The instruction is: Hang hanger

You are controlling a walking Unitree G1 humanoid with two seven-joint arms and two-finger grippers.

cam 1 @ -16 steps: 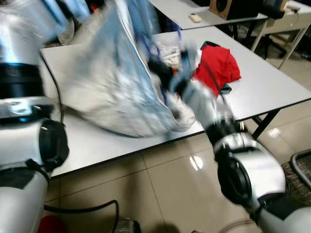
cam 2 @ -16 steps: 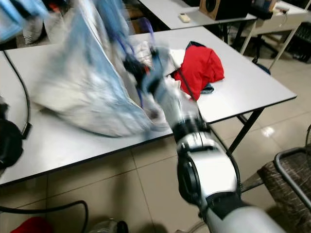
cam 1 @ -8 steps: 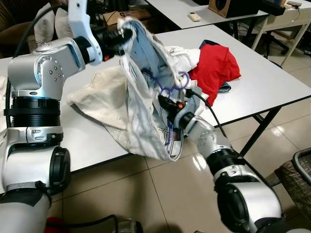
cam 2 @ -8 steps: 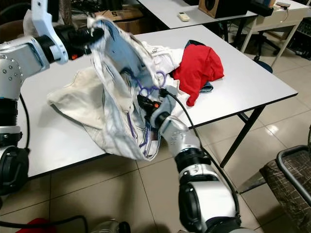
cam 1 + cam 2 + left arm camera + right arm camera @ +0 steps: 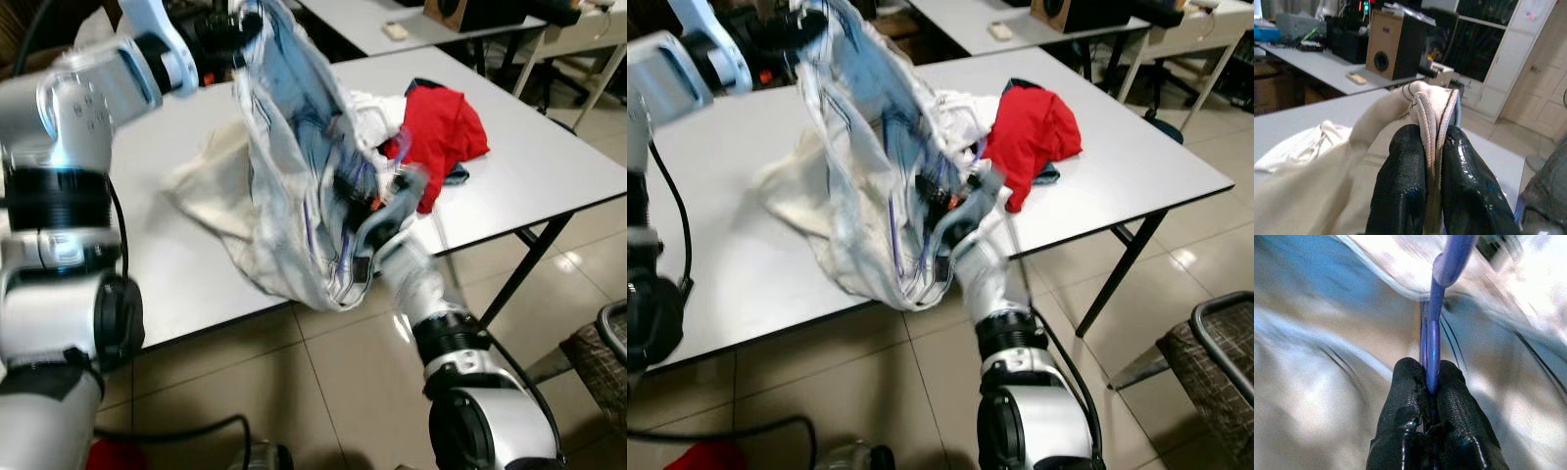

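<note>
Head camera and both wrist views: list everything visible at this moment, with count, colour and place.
white garment: one, white with blue lining, lifted above the near table
purple hanger: one, purple, inside the garment
red garment: one, red, on the near table's right part
near table: one, white top, dark legs
far table: one, white, behind
speaker: one, brown and black, on the far table
cable: one, black, on the tiled floor
chair: one, dark frame, lower right
left gripper: black, pinching the garment's top edge
right gripper: black, clamping the hanger

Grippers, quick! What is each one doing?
Left gripper: shut on the white shirt.
Right gripper: shut on the purple hanger.
</note>
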